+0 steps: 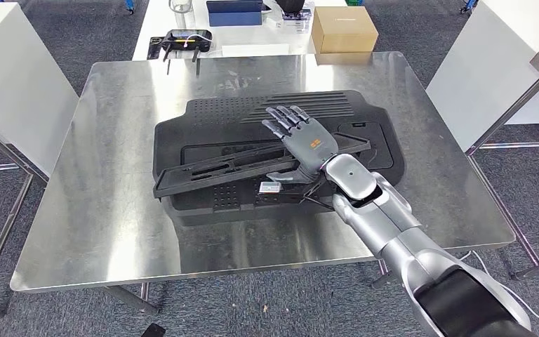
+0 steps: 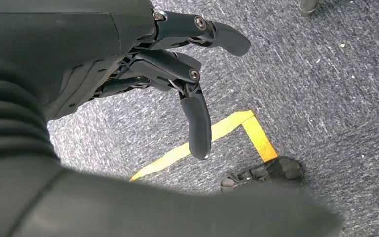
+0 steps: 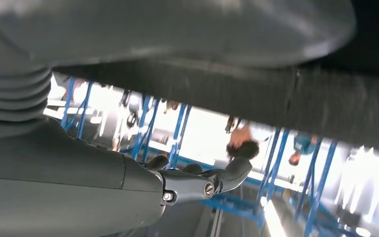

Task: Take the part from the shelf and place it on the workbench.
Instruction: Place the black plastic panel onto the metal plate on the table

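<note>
A large black moulded plastic part (image 1: 267,151), ribbed and slotted along its far edge, lies flat near the middle of the brushed-steel workbench (image 1: 112,210); a long, narrow black plastic strip (image 1: 217,168) lies slantwise across it, one end overhanging the part's left edge, the other running under the robot's right hand (image 1: 307,144). The silver right arm (image 1: 393,232) reaches in from the lower right of the head view; the right hand is held palm-down above the black strip and the part beneath it, its dark fingers (image 1: 284,119) stretched out and slightly spread, pointing away from the robot, its thumb lying low toward the part's near side; the hand hovers over the pieces rather than grasping them, and nothing is closed in its fingers. The robot's own wrist camera shows just below the thumb.

The left hand (image 2: 177,69) hangs above grey carpet (image 2: 325,89) with a corner of yellow floor tape (image 2: 237,128) below it; its dark fingers (image 2: 197,123) are loosely bent and apart, and it holds nothing.

Beyond the workbench stands a white table (image 1: 253,42); on it lie a brown cardboard box (image 1: 344,29), a black handheld controller (image 1: 182,38) and a dark blue flat device (image 1: 235,12). White tables flank the workbench on either side.
</note>
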Motion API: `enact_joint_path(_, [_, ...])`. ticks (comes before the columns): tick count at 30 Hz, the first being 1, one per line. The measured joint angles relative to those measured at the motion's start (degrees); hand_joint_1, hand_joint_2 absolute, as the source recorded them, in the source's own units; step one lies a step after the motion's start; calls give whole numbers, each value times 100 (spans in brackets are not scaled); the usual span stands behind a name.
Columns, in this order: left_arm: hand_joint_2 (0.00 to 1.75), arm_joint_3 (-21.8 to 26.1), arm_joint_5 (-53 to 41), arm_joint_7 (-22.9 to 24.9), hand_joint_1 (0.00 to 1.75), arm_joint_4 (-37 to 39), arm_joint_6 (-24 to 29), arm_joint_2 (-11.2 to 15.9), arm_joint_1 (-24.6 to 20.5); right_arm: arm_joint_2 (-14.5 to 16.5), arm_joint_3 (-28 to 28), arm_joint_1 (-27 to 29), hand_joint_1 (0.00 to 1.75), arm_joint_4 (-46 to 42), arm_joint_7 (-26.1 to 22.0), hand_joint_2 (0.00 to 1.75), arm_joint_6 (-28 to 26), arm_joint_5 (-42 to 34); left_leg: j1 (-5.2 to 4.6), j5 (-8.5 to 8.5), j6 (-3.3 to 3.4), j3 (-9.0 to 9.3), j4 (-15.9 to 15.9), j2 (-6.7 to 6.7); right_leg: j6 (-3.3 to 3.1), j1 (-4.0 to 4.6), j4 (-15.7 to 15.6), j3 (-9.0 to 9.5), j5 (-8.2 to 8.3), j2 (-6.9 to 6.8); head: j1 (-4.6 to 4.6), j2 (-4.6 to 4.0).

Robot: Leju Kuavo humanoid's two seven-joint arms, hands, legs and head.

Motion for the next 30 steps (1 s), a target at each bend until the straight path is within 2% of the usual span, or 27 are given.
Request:
enact_joint_path(3, [0,0,36,13,0,0,2,3,2,16,-59,21,0,17,-266,0,506,-492,0,0,0,0,0,0,0,0,0,0,0,0,0,0])
enact_joint_path(8, [0,0,63,12,0,0,2,22,15,30,-159,64,0,27,-796,0,1841,-1802,0,0,0,1,0,2,0,0,0,0,0,1,1,0])
enact_joint_path(12, [0,0,62,-1,0,0,7,43,22,7,-138,48,0,52,-952,0,2350,-2482,0,1,1,1,0,1,0,0,0,2,0,0,0,0])
enact_joint_path(17, [0,0,72,-40,0,0,17,49,26,-15,-85,8,0,78,-875,0,2385,-2738,0,1,0,2,0,1,0,0,0,2,0,0,0,0])
enact_joint_path(24, [0,0,118,-53,0,0,17,53,35,12,-17,9,0,78,-517,0,1944,-2771,0,0,0,2,0,2,0,0,0,2,0,1,0,0])
enact_joint_path(30, [0,1,144,-53,0,0,17,53,42,51,-1,33,0,62,-438,0,1719,-2797,1,0,0,3,0,2,0,0,0,2,0,0,0,0])
